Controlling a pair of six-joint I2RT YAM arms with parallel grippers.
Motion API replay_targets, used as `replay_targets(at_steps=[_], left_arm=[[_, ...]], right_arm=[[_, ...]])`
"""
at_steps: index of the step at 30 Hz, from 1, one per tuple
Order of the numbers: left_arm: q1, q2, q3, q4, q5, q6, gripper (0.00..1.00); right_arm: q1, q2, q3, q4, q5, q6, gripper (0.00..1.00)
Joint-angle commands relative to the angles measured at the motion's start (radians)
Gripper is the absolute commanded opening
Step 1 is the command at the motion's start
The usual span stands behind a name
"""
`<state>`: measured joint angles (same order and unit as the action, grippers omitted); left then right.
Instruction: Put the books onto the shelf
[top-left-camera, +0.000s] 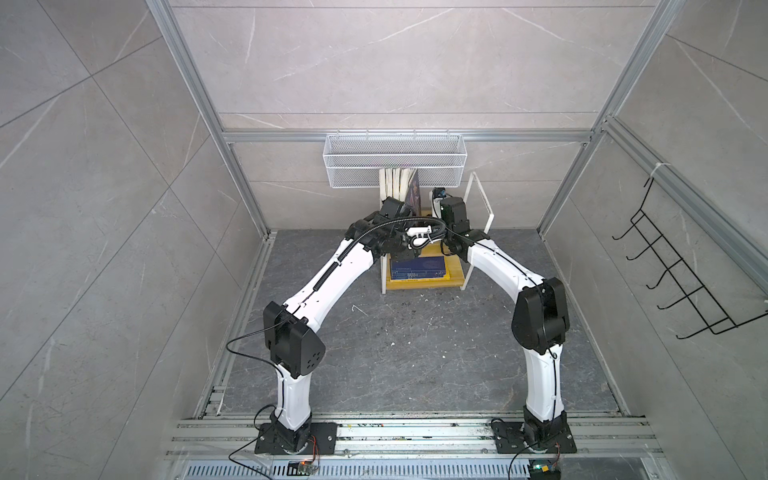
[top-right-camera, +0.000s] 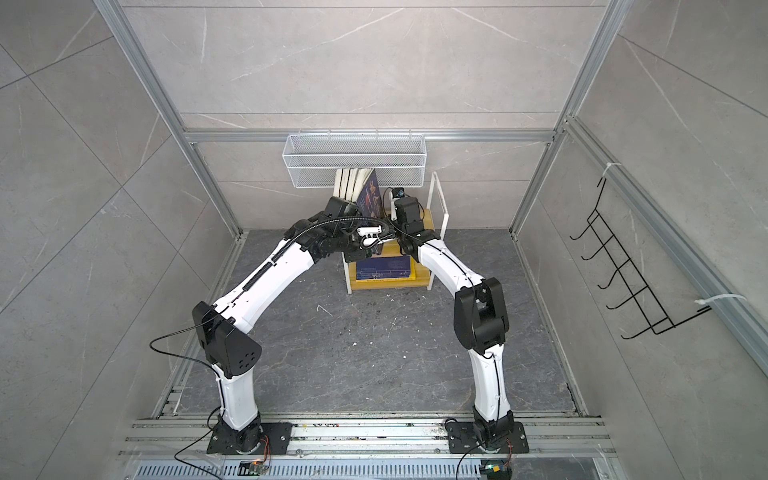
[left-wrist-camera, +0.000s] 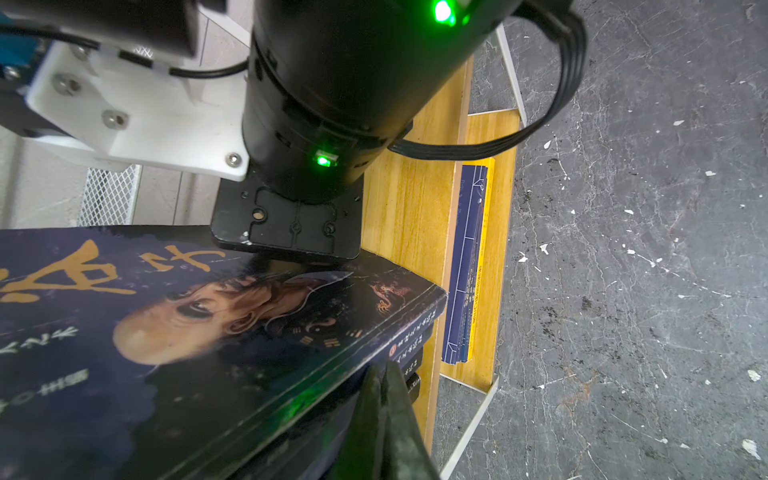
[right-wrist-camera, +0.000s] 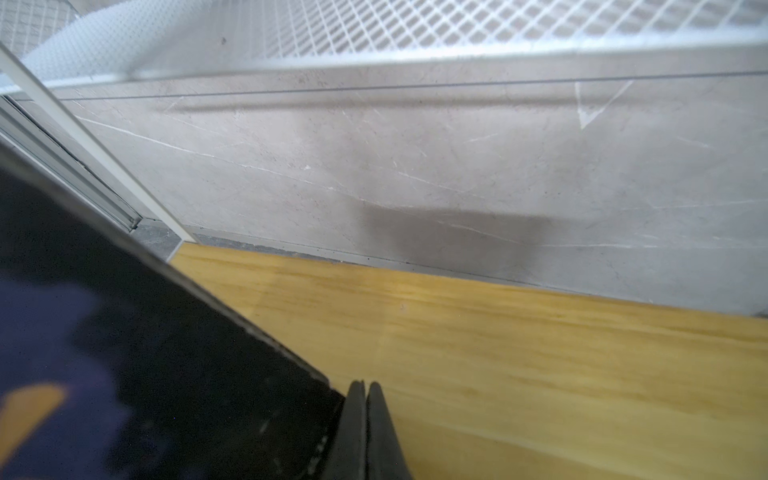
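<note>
The shelf (top-left-camera: 453, 274) (top-right-camera: 419, 276) stands against the back wall. Several books (top-left-camera: 399, 185) (top-right-camera: 353, 183) stand upright at the left of its upper board. The outermost is navy with orange calligraphy and a portrait (left-wrist-camera: 187, 324) (top-right-camera: 370, 195), and it leans. Another navy book (top-left-camera: 417, 268) (left-wrist-camera: 469, 266) lies flat on the lower board. My left gripper (left-wrist-camera: 384, 374) is nearly shut, its tips at the standing books' spines. My right gripper (right-wrist-camera: 365, 386) is shut, empty, beside the navy cover (right-wrist-camera: 124, 332) on the upper board (right-wrist-camera: 540, 353). Both fingertips are hidden in both top views.
A white wire mesh basket (top-left-camera: 395, 160) (right-wrist-camera: 457, 25) hangs on the back wall just above the shelf. A black wire hook rack (top-left-camera: 681, 270) is on the right wall. The shelf's white frame (top-left-camera: 482, 203) rises right of my right arm. Small white specks dot the dark floor (top-left-camera: 415, 345).
</note>
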<state>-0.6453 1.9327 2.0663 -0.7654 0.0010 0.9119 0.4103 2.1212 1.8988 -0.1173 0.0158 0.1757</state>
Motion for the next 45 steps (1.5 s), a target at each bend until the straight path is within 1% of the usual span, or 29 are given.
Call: replay_targets(at_steps=[1, 6, 9, 12, 13, 15, 17, 19, 21, 23, 24, 25, 26, 27, 31, 35, 36, 38, 42, 45], left_arm=[[0.01, 0.008, 0.043, 0.052, -0.021, -0.018, 0.0], [0.007, -0.008, 0.055, 0.028, -0.002, -0.027, 0.0], [-0.002, -0.058, 0.056, -0.003, 0.036, -0.076, 0.0], [-0.006, -0.128, 0.052, -0.03, 0.088, -0.152, 0.0], [-0.005, -0.152, 0.052, -0.041, 0.106, -0.177, 0.01], [-0.005, -0.191, 0.053, -0.061, 0.129, -0.227, 0.07], [-0.002, -0.228, 0.052, -0.082, 0.141, -0.263, 0.19], [0.007, -0.262, 0.04, -0.096, 0.152, -0.291, 0.34], [0.029, -0.295, 0.022, -0.104, 0.168, -0.319, 0.43], [0.08, -0.327, 0.0, -0.106, 0.197, -0.362, 0.5], [0.111, -0.341, -0.012, -0.104, 0.212, -0.389, 0.55], [0.155, -0.359, -0.026, -0.098, 0.239, -0.425, 0.61], [0.205, -0.376, -0.038, -0.096, 0.277, -0.46, 0.64], [0.251, -0.392, -0.055, -0.09, 0.306, -0.492, 0.67], [0.444, -0.463, -0.156, -0.059, 0.371, -0.604, 0.76], [0.613, -0.547, -0.326, -0.004, 0.381, -0.719, 0.83], [0.641, -0.567, -0.371, 0.011, 0.379, -0.733, 0.85], [0.699, -0.609, -0.477, 0.046, 0.363, -0.765, 0.99], [0.78, -0.672, -0.677, 0.133, 0.303, -0.81, 1.0], [0.802, -0.697, -0.805, 0.203, 0.276, -0.83, 1.0]], right_arm=[[0.015, 0.008, 0.053, -0.023, 0.009, -0.03, 0.0], [0.006, -0.024, 0.117, -0.082, 0.042, -0.05, 0.02], [0.004, -0.074, 0.151, -0.132, 0.073, -0.074, 0.06], [0.004, -0.157, 0.161, -0.172, 0.104, -0.105, 0.1], [0.003, -0.19, 0.164, -0.188, 0.113, -0.119, 0.12], [0.0, -0.254, 0.166, -0.225, 0.133, -0.144, 0.19], [-0.005, -0.32, 0.165, -0.265, 0.151, -0.173, 0.26], [-0.009, -0.393, 0.146, -0.307, 0.17, -0.2, 0.36], [-0.018, -0.462, 0.118, -0.336, 0.184, -0.222, 0.47], [-0.027, -0.542, 0.07, -0.358, 0.202, -0.248, 0.62], [-0.033, -0.576, 0.051, -0.368, 0.21, -0.257, 0.7], [-0.037, -0.612, 0.027, -0.38, 0.228, -0.266, 0.82], [-0.043, -0.65, 0.001, -0.387, 0.25, -0.277, 0.93], [-0.047, -0.686, -0.03, -0.391, 0.271, -0.288, 0.99], [-0.066, -0.821, -0.169, -0.398, 0.351, -0.32, 0.99], [-0.096, -0.964, -0.368, -0.347, 0.411, -0.317, 0.99], [-0.104, -0.995, -0.418, -0.33, 0.422, -0.318, 0.99], [-0.125, -1.052, -0.525, -0.298, 0.46, -0.309, 0.99], [-0.152, -1.116, -0.691, -0.289, 0.518, -0.269, 0.99], [-0.161, -1.162, -0.862, -0.196, 0.504, -0.239, 1.0]])
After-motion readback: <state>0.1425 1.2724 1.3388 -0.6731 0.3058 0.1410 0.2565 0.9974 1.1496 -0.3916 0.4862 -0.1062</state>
